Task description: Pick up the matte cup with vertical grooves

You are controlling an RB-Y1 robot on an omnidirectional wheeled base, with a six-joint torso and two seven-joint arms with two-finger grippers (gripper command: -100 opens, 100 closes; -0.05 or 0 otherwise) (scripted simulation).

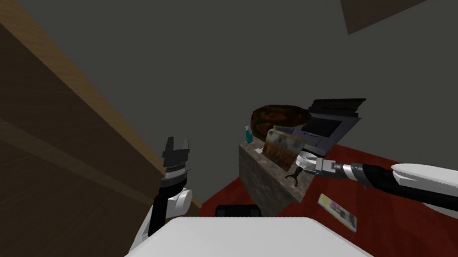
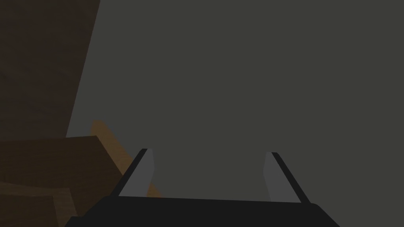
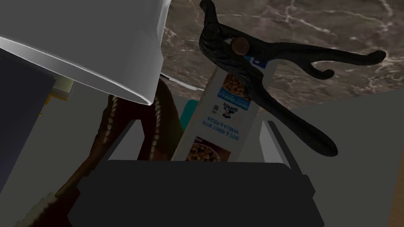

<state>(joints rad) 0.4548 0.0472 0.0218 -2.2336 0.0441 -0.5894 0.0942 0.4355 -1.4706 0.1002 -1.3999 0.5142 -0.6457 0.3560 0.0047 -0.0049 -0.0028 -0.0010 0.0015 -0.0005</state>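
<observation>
A brown wooden cabinet [image 1: 13, 136] fills my left side, and the left pincer [image 2: 208, 151] is raised beside it with its fingers apart on nothing. Ahead stands a marble-topped worktop [image 1: 263, 186] on a red floor [image 1: 401, 223]. A brown bag [image 1: 276, 118] sits on the worktop, and a printed box [image 3: 221, 110] stands upright just in front of it.

The cup [image 3: 79, 43] looks plain white and flares towards its rim; I cannot make out any grooves. It sits very close to the right pincer [image 3: 201, 122], off to one finger's side rather than between the two. That pincer reaches in over the worktop's edge with its fingers apart, holding nothing, and the box and bag lie beyond the gap.

A black plier-like tool [image 3: 268, 79] lies near the worktop's edge, crossing in front of the box in the right wrist view. A small teal bottle [image 1: 248, 134] stands beside the bag, and a flat card [image 1: 337, 212] lies on the floor.
</observation>
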